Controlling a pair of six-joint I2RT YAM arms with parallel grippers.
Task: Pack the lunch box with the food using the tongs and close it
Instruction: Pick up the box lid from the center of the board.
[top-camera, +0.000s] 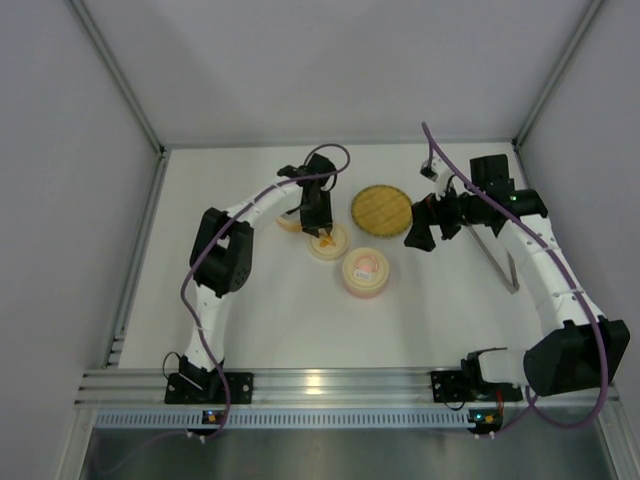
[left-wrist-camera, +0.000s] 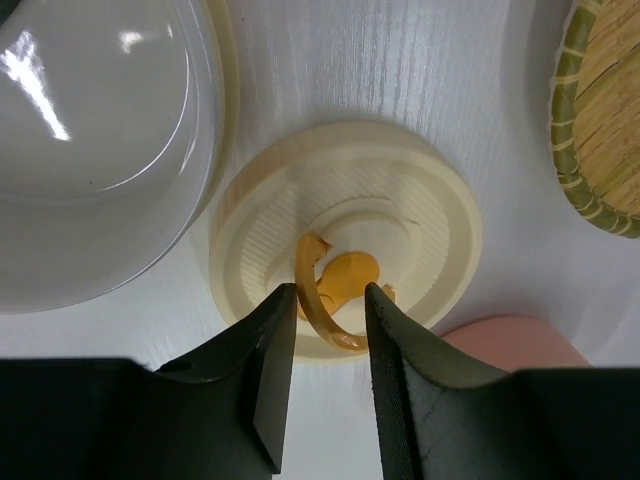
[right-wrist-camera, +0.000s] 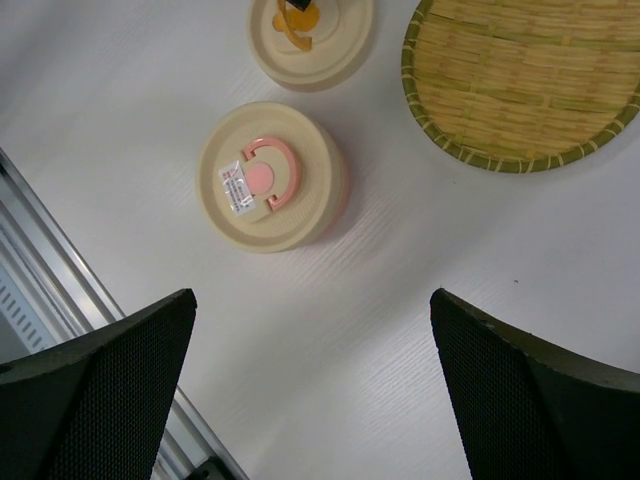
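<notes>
two grippers flank the woven plate (top-camera: 381, 209). left gripper (left-wrist-camera: 328, 295), just left of the plate: jaws stand close on either side of the orange ring handle (left-wrist-camera: 312, 295) on the cream lid (left-wrist-camera: 430, 210); a firm clamp cannot be told. right gripper (right-wrist-camera: 312, 300): released, empty. tongs (top-camera: 497, 258) lie right of the plate; food not made out. centre the ring between the pads, then lift straight up.

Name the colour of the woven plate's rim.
Olive-green rim, best seen in the right wrist view.
</notes>
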